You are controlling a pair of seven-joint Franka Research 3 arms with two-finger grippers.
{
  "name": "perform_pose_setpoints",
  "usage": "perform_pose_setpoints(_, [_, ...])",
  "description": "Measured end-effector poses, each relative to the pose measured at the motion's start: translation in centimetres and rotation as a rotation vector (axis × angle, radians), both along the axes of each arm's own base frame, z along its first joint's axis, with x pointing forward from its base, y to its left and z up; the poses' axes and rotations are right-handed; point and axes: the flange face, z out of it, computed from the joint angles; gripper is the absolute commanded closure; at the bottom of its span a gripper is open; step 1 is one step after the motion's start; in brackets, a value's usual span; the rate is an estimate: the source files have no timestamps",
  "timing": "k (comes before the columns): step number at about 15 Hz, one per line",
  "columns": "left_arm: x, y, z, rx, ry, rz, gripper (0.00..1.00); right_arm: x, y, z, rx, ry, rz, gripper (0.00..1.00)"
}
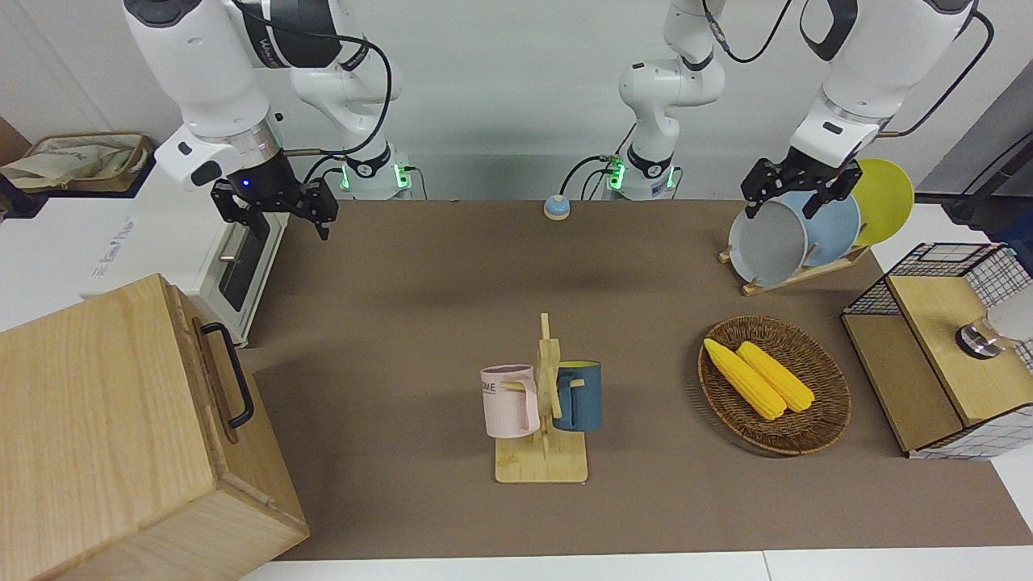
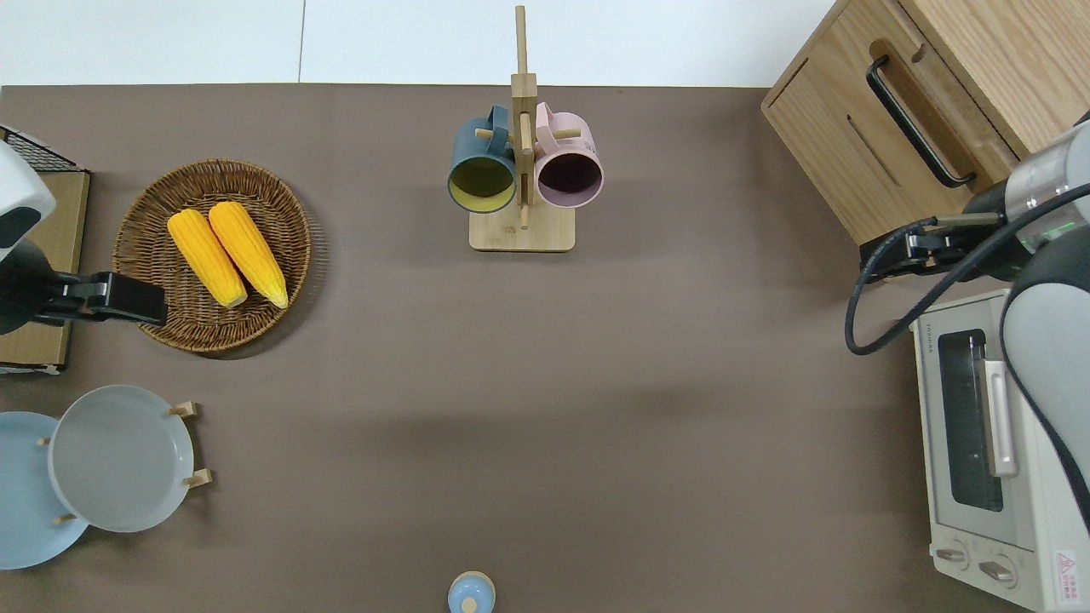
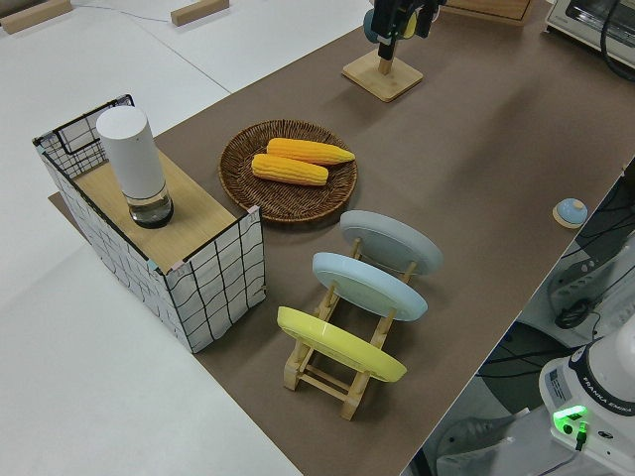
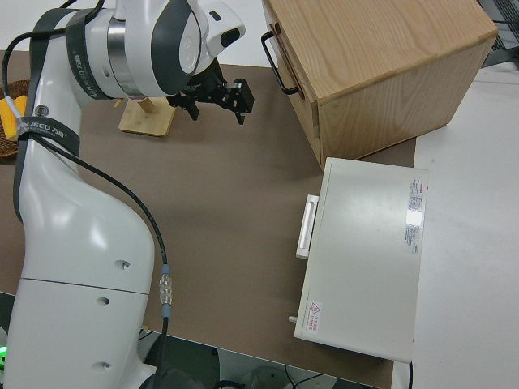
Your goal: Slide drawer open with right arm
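The drawer [image 1: 216, 367] is the upper front panel of the pale wooden cabinet [image 1: 97, 436] at the right arm's end of the table. Its black bar handle [image 1: 232, 374] faces the table's middle, and the panel sits flush with the cabinet. The drawer also shows in the overhead view [image 2: 894, 128] and the right side view [image 4: 285, 57]. My right gripper [image 1: 278, 219] is open and empty, with a blue light at the wrist. In the overhead view it [image 2: 881, 260] hangs over the table just off the cabinet's corner nearest the robots, clear of the handle [image 2: 915, 123]. My left gripper [image 1: 783, 208] is open and parked.
A white toaster oven [image 1: 242, 258] stands nearer to the robots than the cabinet. A mug stand [image 1: 542, 411] with two mugs is mid-table. A wicker basket [image 1: 823, 420] with corn, a plate rack [image 1: 795, 234] and a wire-grid rack [image 1: 944, 347] are toward the left arm's end.
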Motion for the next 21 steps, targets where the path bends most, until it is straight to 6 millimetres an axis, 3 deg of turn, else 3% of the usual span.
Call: perform_pose_setpoints(21, [0.0, 0.0, 0.0, 0.0, 0.0, 0.0, 0.01, 0.01, -0.29, 0.19, -0.039, -0.005, 0.002, 0.019])
